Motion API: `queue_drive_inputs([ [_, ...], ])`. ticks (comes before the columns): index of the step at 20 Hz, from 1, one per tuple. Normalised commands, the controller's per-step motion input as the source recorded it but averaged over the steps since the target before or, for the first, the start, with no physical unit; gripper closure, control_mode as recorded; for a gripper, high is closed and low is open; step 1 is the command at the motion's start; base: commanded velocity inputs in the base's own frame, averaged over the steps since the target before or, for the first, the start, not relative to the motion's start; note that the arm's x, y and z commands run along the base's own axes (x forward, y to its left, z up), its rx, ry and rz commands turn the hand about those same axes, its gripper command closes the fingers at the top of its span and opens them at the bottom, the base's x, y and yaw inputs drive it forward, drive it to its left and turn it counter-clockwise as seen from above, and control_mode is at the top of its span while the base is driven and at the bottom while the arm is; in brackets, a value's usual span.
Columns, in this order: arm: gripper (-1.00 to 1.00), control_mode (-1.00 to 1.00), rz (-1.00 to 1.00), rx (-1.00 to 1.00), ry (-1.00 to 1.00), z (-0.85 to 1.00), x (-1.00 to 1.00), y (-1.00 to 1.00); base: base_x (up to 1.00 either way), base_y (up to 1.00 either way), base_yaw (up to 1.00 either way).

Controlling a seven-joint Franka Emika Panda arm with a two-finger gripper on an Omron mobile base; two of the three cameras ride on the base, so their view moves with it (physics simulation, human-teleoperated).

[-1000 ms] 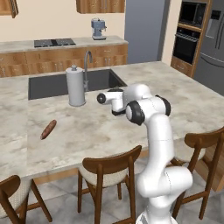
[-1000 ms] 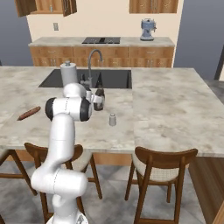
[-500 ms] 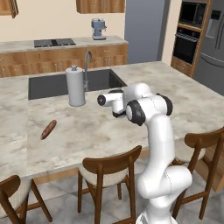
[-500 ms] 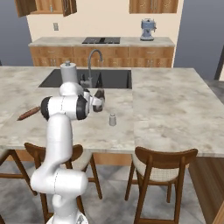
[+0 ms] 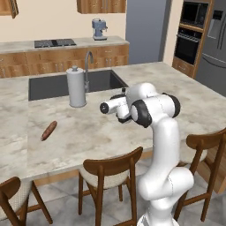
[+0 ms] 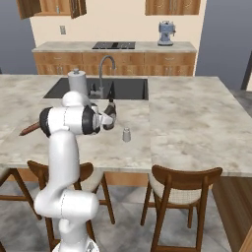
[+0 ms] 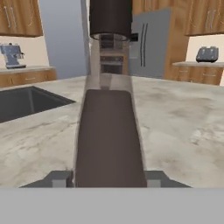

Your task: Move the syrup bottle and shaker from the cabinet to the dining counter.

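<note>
My gripper (image 6: pixel 109 119) is shut on the syrup bottle (image 6: pixel 111 112), a dark brown bottle with a clear neck and a dark cap. I hold it upright, low over the dining counter (image 6: pixel 197 123), just in front of the sink. Close up in the hand view, the syrup bottle (image 7: pixel 109 131) rises between my two fingertips (image 7: pixel 61 178). I cannot tell whether its base touches the marble. The small grey shaker (image 6: pixel 126 134) stands on the counter just right of the bottle. The wall cabinet (image 6: pixel 49 6) hangs at the upper left with its doors open.
A paper-towel roll (image 5: pixel 76 87) and a curved faucet (image 5: pixel 88 66) stand at the sink (image 5: pixel 48 84) behind the bottle. A brown sausage-like object (image 5: pixel 48 130) lies on the counter to the left. Wooden stools (image 5: pixel 110 170) line the near edge.
The hand, with the bottle in it, has sunk slightly toward the counter top. The shaker has not moved.
</note>
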Motion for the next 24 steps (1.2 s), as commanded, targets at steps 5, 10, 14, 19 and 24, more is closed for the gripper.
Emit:
queue_drive_inputs([
  [5,-1.00,-1.00,0.00,0.00,-0.15,0.00,-0.41,0.20,0.00,0.00,0.00],
  [10,-1.00,-1.00,0.00,0.00,-0.20,0.17,-0.60,0.28,0.00,0.00,0.00],
  [14,-1.00,-1.00,0.00,0.00,-0.26,0.78,-0.96,0.17,0.00,0.00,0.00],
  [19,-1.00,-1.00,0.00,0.00,-0.23,1.00,-0.85,0.03,0.00,0.00,0.00],
  [24,-1.00,-1.00,0.01,0.00,-0.03,1.00,-0.70,0.00,0.00,0.00,0.00],
])
